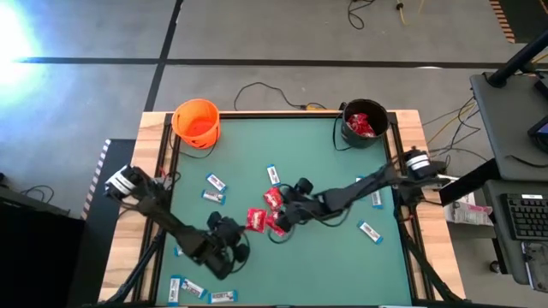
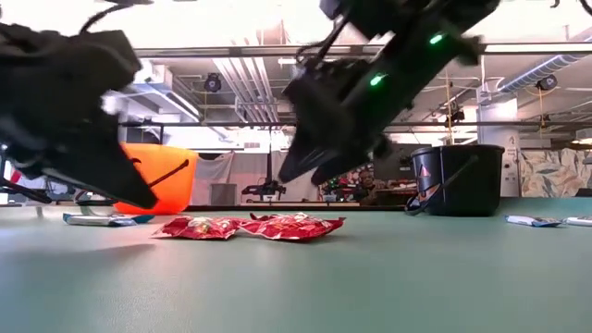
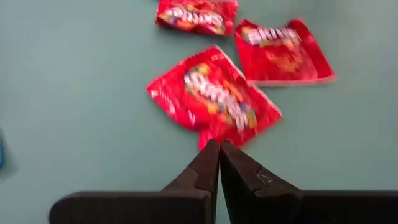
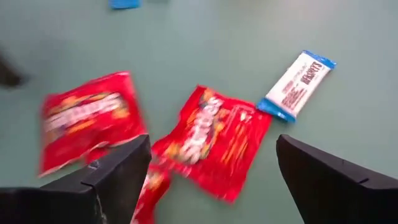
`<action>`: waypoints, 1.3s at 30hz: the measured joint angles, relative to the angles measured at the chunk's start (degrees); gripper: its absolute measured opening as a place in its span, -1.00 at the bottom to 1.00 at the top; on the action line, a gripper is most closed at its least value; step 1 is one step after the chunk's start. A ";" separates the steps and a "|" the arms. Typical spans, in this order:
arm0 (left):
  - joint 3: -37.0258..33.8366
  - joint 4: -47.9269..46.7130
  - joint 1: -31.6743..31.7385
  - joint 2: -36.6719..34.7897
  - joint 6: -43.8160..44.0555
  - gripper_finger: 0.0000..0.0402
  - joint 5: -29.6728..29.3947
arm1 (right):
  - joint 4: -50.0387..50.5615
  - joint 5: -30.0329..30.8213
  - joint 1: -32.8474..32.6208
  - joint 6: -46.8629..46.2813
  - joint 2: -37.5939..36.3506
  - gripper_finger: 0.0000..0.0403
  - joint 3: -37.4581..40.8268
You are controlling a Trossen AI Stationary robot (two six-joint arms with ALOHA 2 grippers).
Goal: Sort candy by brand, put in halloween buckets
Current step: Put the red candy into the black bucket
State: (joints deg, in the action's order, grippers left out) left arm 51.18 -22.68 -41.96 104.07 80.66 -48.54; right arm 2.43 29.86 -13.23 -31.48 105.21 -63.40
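Green table (image 1: 342,257); keyboard (image 1: 524,218) on side desk; cables (image 1: 257,90) on floor.

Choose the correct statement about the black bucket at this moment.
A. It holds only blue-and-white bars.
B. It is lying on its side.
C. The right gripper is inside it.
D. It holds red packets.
D: in the high view the black bucket stands upright at the table's far edge with red packets showing inside it, while the open right gripper is far from it, over the red packets mid-table.
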 joint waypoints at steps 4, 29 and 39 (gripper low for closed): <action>0.02 -1.76 -3.57 -0.65 -0.53 -1.00 -0.93 | 0.46 -0.16 1.87 -0.67 5.28 0.64 -3.90; 0.27 -6.26 -8.91 -17.58 -16.95 -1.00 3.57 | 25.32 -10.80 4.63 3.82 -3.47 -0.79 -6.35; -0.29 -6.20 -8.08 -11.15 -15.36 -1.00 0.03 | 38.07 2.85 9.21 0.33 -33.50 -0.75 4.24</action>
State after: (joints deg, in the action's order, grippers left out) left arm 50.88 -28.88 -50.04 92.92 65.30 -48.51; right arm 40.50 32.71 -4.03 -31.15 71.71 -59.16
